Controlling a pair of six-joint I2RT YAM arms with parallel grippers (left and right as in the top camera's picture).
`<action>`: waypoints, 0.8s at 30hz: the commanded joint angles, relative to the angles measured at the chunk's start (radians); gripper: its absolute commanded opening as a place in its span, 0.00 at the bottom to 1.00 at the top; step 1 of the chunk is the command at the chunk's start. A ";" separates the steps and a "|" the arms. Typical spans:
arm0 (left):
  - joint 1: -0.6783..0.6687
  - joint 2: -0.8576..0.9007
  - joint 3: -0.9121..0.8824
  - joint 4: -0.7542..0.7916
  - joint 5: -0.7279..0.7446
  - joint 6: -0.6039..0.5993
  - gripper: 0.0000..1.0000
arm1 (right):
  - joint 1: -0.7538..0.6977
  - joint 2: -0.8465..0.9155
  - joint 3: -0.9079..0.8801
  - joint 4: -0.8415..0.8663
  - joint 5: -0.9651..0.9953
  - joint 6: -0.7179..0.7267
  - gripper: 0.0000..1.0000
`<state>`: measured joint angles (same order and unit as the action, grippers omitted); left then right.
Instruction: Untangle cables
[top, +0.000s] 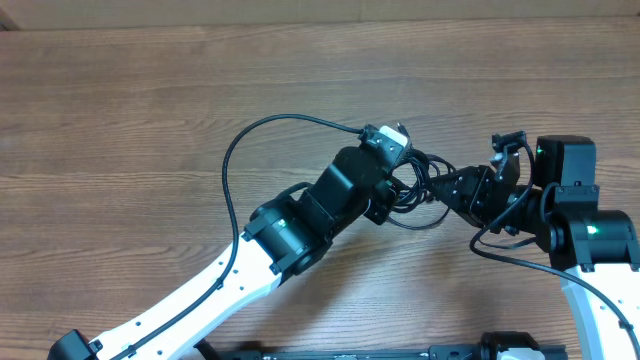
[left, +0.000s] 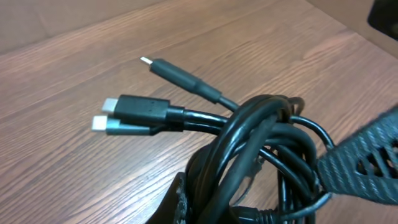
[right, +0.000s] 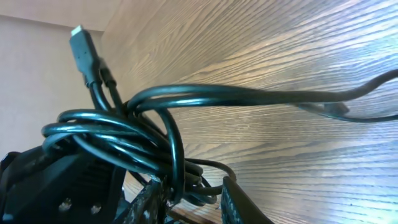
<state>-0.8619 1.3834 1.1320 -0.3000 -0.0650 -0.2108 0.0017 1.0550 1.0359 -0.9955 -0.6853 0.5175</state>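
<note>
1. The cables are one knotted black bundle near the middle of the wooden table, right between the two gripper tips.
2. The left gripper reaches in from the lower left and the right gripper from the right. The tips are very close, with the bundle joining them.
3. Left wrist view: coiled loops fill the gap between the fingers. Both fingers touch the bundle, so the jaws are probably clamped on it.
4. Three plug ends stick out of the bundle to the left, silver tips, side by side, two touching and the third apart.
5. Right wrist view: strands drop into the gap between the right fingers. Jaws partly apart; cannot tell if they pinch the strands.
6. One plug points up at the top left of that view, and two strands trail off to the right over the wood.
</note>
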 joint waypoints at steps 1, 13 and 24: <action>-0.003 -0.015 0.016 0.006 0.111 0.020 0.04 | 0.003 -0.005 0.013 0.002 0.042 0.011 0.27; -0.005 -0.014 0.016 0.014 0.278 0.053 0.04 | 0.003 -0.005 0.013 0.006 0.048 0.037 0.11; -0.048 -0.014 0.016 0.021 0.271 0.054 0.04 | 0.003 -0.006 0.013 0.024 0.037 0.071 0.04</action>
<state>-0.8608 1.3834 1.1320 -0.2962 0.0975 -0.1802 0.0013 1.0546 1.0359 -0.9947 -0.6273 0.5808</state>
